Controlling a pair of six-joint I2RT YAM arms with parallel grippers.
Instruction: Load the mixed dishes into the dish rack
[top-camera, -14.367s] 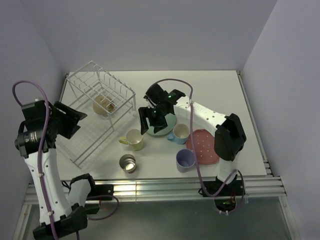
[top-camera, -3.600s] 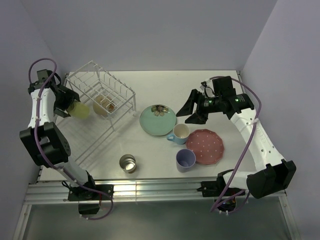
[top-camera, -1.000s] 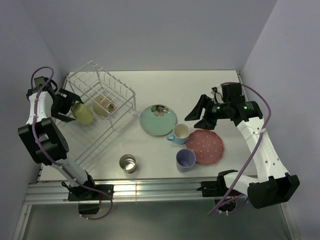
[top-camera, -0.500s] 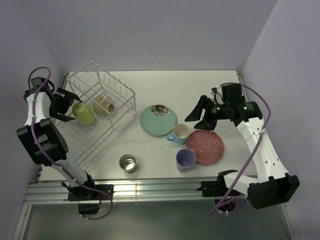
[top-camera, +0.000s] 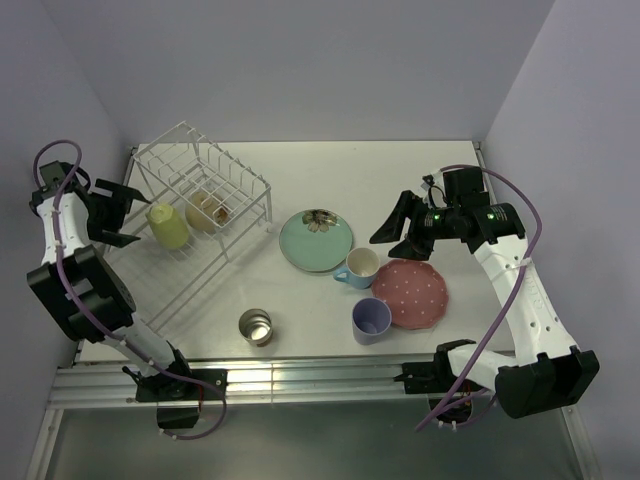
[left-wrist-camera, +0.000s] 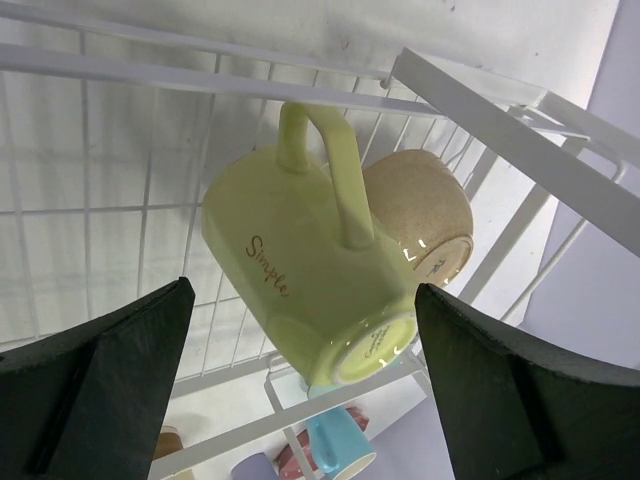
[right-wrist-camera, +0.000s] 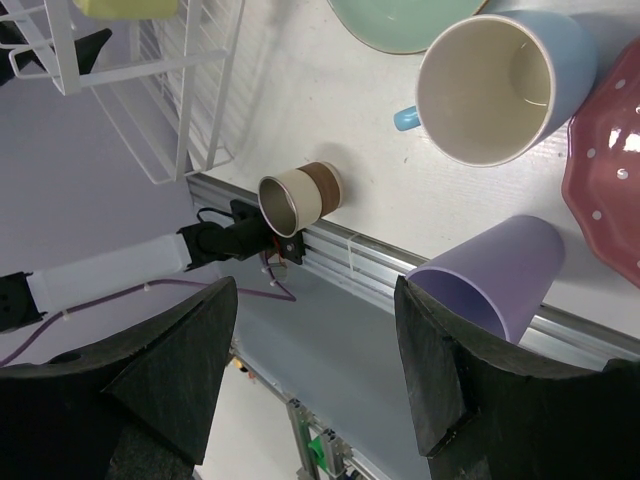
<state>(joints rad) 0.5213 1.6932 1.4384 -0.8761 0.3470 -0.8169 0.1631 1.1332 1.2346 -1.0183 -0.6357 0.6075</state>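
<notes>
White worktop (top-camera: 420, 170), lavender walls. Yellow mug (top-camera: 167, 227) stands upside down, handle at its side, on the lower tray of the wire dish rack (left-wrist-camera: 500, 118) by the worktop's left edge, just beside the matte cream bowl (top-camera: 207, 212). Left gripper (top-camera: 122, 213) is just left of it, jaws spread wide, holding nothing.

Likely next pick: light blue mug (top-camera: 358, 265). It's glossy, upright with its axis vertical, and sits below and toward the centre from the right gripper (top-camera: 385, 243), which is spread and empty. Right arm is clearly nearer. Just beside the mug: scalloped pink white-dotted plate (top-camera: 415, 295), mint-green flower plate (top-camera: 315, 240), lavender cup (top-camera: 371, 320).
</notes>
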